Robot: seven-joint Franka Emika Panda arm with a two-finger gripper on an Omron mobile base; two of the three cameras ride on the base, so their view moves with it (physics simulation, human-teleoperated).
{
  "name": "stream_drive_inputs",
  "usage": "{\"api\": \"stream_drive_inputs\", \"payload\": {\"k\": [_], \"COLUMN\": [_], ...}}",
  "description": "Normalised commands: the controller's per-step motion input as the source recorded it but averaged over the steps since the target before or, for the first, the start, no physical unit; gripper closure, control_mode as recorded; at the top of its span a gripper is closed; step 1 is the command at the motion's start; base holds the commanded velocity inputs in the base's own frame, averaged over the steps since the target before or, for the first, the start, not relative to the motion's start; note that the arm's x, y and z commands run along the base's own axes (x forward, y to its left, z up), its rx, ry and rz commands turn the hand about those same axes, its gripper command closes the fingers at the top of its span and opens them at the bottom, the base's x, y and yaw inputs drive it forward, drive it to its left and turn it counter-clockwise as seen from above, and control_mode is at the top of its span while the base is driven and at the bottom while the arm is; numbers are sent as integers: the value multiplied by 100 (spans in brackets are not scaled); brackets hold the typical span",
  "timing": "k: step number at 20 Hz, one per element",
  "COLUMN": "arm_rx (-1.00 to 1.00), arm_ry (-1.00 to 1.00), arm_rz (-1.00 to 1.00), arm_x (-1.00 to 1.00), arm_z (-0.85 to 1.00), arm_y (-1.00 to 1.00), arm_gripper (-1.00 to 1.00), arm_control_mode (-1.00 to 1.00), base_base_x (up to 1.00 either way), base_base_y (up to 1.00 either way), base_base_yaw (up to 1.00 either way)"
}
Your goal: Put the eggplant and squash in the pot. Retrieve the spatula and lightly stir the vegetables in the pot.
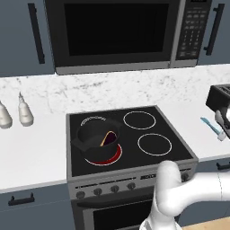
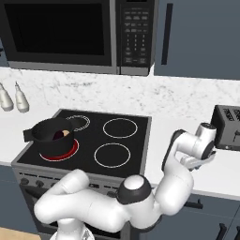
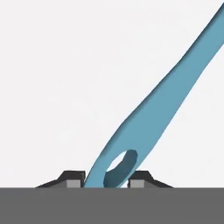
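The tool [image 3: 106,180] is down at the white worktop [image 1: 40,148] to the right of the stove [image 1: 130,139], its two dark fingertips [image 3: 72,177] set either side of the spatula [image 3: 166,100] at the end with the hanging hole; the jaws stand narrow and close against the teal handle, so it reads as clenched on the spatula, though I cannot tell whether the pads bear firmly; from the left base view the spatula [image 1: 211,127] lies flat on the worktop just in front of the toaster [image 1: 219,99]; the pot [image 1: 96,140] sits on the front-left burner, which glows red, with the eggplant [image 1: 111,136] and the squash [image 1: 104,140] already inside. Risks, as judged: the hold is at the very end of the handle, so the long blade may swing or pivot between the jaws when lifted; a thin flat handle may slip out; the toaster stands near the lift path; the carry to the pot is long.
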Motion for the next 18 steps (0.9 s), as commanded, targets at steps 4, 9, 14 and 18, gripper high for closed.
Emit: {"api": "stream_drive_inputs", "payload": {"k": [4, 9, 14, 18], "arm_rx": [0, -5, -26, -37], "arm_ry": [0, -7, -20, -30], "arm_rz": [6, 22, 42, 47], "arm_x": [-44, -87, -100, -99], "arm_z": [5, 45, 79, 100], "arm_y": [15, 22, 55, 42], "arm_gripper": [100, 100, 100, 100], "arm_control_mode": [-100, -100, -100, -100], "base_base_x": [0, 0, 0, 0], "base_base_y": [0, 0, 0, 0], "base_base_yaw": [0, 0, 0, 0]}}
